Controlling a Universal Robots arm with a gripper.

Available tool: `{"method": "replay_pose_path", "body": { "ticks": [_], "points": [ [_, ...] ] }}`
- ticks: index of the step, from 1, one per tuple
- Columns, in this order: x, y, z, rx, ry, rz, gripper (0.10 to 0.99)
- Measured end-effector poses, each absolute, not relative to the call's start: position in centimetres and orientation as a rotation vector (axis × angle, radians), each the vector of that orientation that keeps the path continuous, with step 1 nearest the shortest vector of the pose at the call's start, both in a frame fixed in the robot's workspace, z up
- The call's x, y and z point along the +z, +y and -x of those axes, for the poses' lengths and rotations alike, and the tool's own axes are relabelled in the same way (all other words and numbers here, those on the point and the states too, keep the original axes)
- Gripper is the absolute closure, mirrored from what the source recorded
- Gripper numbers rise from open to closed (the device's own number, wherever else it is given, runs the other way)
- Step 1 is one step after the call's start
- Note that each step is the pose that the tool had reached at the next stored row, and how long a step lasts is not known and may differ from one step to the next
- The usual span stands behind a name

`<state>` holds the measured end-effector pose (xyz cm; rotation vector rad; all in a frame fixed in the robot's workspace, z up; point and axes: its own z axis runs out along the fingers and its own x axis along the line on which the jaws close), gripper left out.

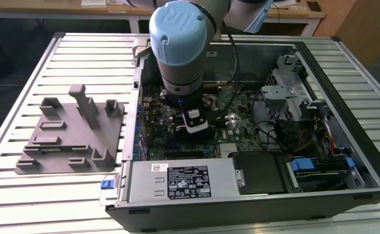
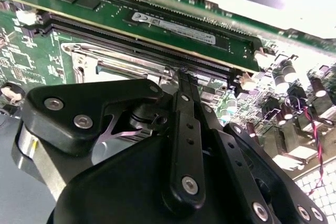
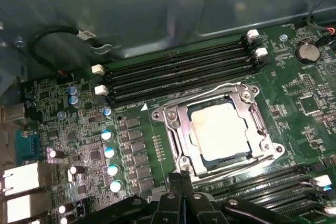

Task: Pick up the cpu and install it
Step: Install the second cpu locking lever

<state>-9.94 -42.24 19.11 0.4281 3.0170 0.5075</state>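
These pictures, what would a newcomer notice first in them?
The shiny cpu catches the eye first, lying inside the metal-framed socket on the green motherboard. In the exterior view, the robot arm reaches down into the open computer case, with a grey fixture block at that view's left.

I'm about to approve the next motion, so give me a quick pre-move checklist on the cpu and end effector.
1. cpu lying inside the socket frame: ok, in the first wrist view.
2. cpu fully level and seated: cannot tell.
3. End effector near the socket frame's edge: ok.
4. End effector holding anything: no.
5. Arm over the open computer case: ok, in the exterior view.
6. Memory slots beside the socket unobstructed: no, one holds a memory module.
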Motion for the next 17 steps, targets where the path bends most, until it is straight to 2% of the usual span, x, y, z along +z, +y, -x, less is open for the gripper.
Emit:
{"method": "replay_pose_path", "body": {
  "ticks": [17],
  "points": [
    [18.84, -41.89, 10.22, 0.507, 3.017, -0.428, 0.980]
  ]
}}
